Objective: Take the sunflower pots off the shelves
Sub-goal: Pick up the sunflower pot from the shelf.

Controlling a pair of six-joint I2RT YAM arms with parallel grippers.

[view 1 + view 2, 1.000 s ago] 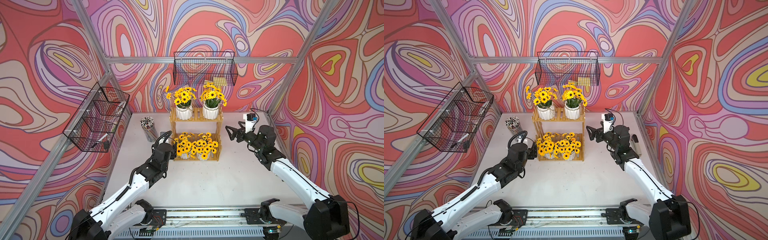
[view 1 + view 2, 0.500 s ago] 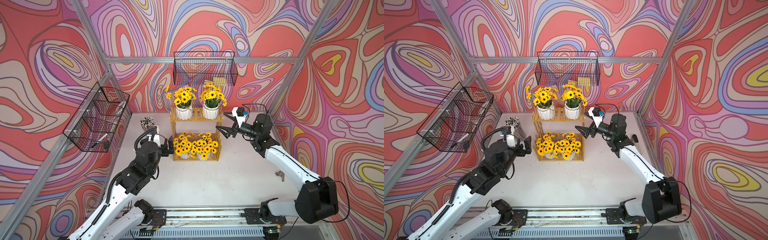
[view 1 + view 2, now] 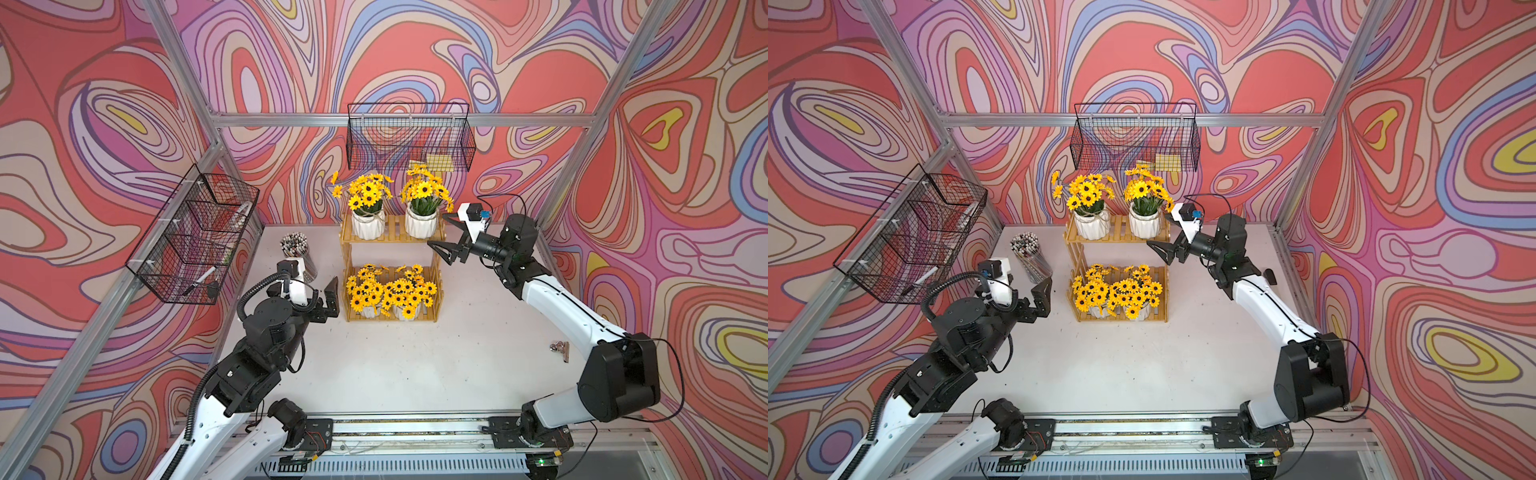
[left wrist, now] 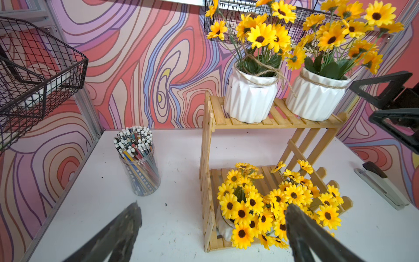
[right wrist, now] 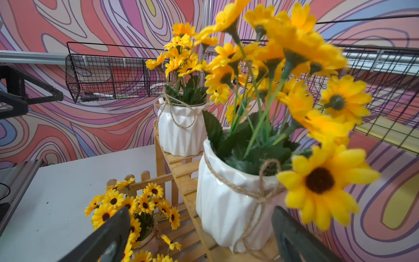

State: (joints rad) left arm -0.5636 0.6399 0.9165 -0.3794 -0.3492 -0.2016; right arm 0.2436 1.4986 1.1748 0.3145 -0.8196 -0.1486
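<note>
score: nil so far. all four sunflower pots [image 3: 368, 224] sit on the shelves [image 3: 390, 240], none down on the table [image 3: 415, 374].
top tier: two pots upright, side by side, white ribbed bodies and twine plain in the l wrist view.
low tier: the low pots [image 3: 372, 291], packed close, blooms touching.
right gripper [image 3: 435, 229]: jaws wide, empty, up at the top tier's end, squared on the end pot [image 5: 226, 204]. wrist view frames that pot between the fingers [image 5: 108, 233]. looks like a gap each side, tho contact can't be ruled out.
left gripper [image 4: 214, 206]: spread as wide as it goes, nothing in it, up beside the shelves at top-tier height, apart from the wood. cup of pencils [image 3: 296, 249] just behind.
step in hand: approach, i'd say. r arm onto the top tier, l arm set for the low one.
left to do: the lot. four grabs, four lifts clear of the rails, four set-downs.
hard to see: low pots' bodies nearly buried under flowers, only slivers of white. top views show just one l finger. r wrist blooms blurred up close, covering part of the back wire basket [image 5: 390, 74]. small shiny thing [image 3: 559, 347] on the table by the r arm, prob a binder clip.
</note>
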